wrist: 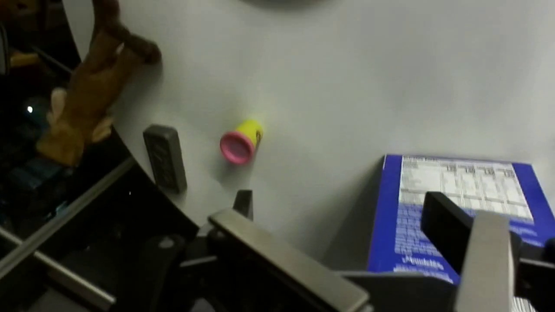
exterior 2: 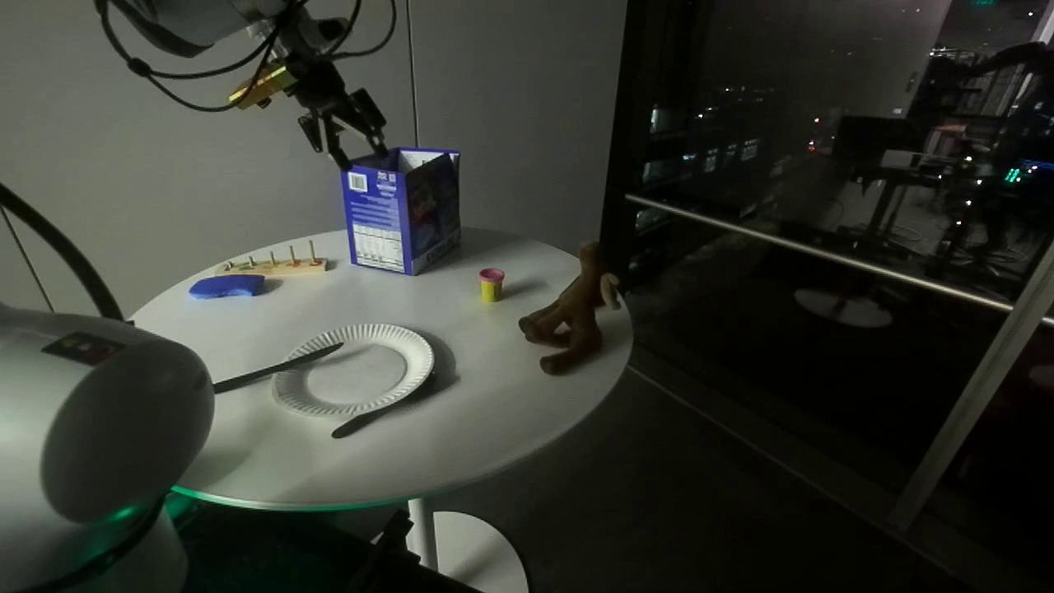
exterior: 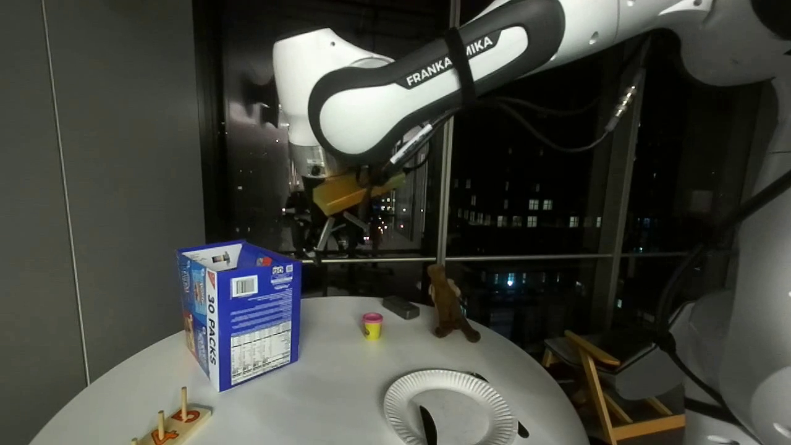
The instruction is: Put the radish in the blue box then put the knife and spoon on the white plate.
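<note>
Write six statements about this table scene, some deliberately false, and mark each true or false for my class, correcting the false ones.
1. The claw is open. True.
2. A knife lies partly over the plate. True.
3. The claw grips the knife. False: they are well apart.
4. The box on the table is open at the top. True.
5. The plate is inside the box. False: it is on the table.
6. The table is square. False: it is round.

Table (exterior: 340, 383) lies open between blue box (exterior: 247, 318) and plate (exterior: 462, 408).
</note>
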`<state>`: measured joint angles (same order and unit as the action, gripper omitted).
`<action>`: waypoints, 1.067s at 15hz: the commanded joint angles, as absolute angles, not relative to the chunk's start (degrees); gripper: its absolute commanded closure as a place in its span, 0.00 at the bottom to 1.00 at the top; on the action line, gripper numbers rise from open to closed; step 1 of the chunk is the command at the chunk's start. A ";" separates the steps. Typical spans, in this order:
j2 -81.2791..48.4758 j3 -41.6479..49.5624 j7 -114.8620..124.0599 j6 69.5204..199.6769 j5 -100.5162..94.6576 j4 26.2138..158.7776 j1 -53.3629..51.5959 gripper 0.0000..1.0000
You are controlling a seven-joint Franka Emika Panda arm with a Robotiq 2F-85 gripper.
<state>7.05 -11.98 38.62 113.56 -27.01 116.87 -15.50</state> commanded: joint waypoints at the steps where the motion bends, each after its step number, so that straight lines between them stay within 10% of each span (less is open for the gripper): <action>1: 16.04 -11.25 38.00 119.49 -18.02 131.49 -12.81 0.00; 16: 22.04 -5.86 17.58 126.69 12.57 151.97 -8.67 0.00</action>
